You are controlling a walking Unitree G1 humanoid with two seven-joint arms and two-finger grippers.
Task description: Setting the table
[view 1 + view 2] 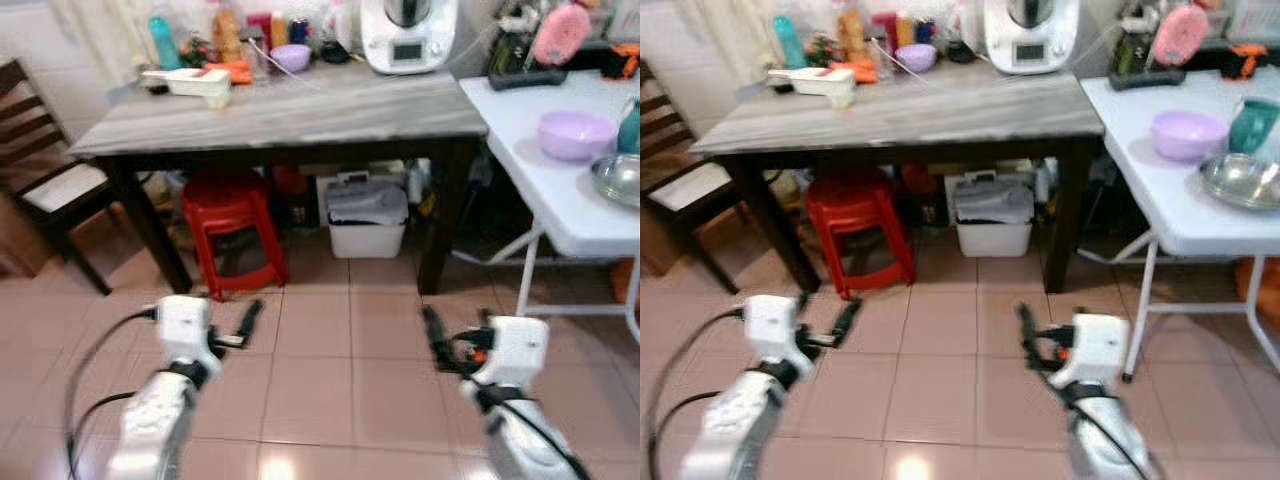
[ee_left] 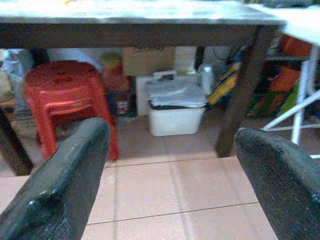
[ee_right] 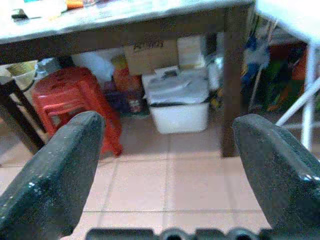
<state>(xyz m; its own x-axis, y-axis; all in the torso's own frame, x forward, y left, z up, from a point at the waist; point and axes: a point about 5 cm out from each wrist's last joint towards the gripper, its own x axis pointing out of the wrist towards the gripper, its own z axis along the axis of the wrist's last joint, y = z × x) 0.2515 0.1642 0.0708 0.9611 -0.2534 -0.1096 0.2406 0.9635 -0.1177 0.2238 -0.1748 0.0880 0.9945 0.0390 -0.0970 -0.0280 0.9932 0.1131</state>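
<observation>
Two grippers hang low in the head views, both empty over the tiled floor [image 1: 330,350]: the left gripper [image 1: 248,322] at lower left and the right gripper [image 1: 434,338] at lower right. In each wrist view the black fingers [image 2: 60,190] stand wide apart with nothing between them.

Beyond them, across the middle of the frame, stands the dark wooden table [image 1: 290,115], its near part bare; a white container [image 1: 190,80], bottles and a white kitchen machine [image 1: 408,35] crowd its far edge at the top. Under it sit a red stool [image 1: 228,225] and a white bin [image 1: 367,215]. A chair [image 1: 40,170] shows at the left edge.

At the right edge is a white folding table [image 1: 560,170] carrying the tableware: a purple bowl [image 1: 575,133], a metal bowl [image 1: 620,178] and a teal cup [image 1: 1252,125].

The step in hand looks like the approach, with nothing picked up yet. The next move probably calls for turning toward the folding table, raising an arm to tabletop height, and closing on a bowl's rim.
</observation>
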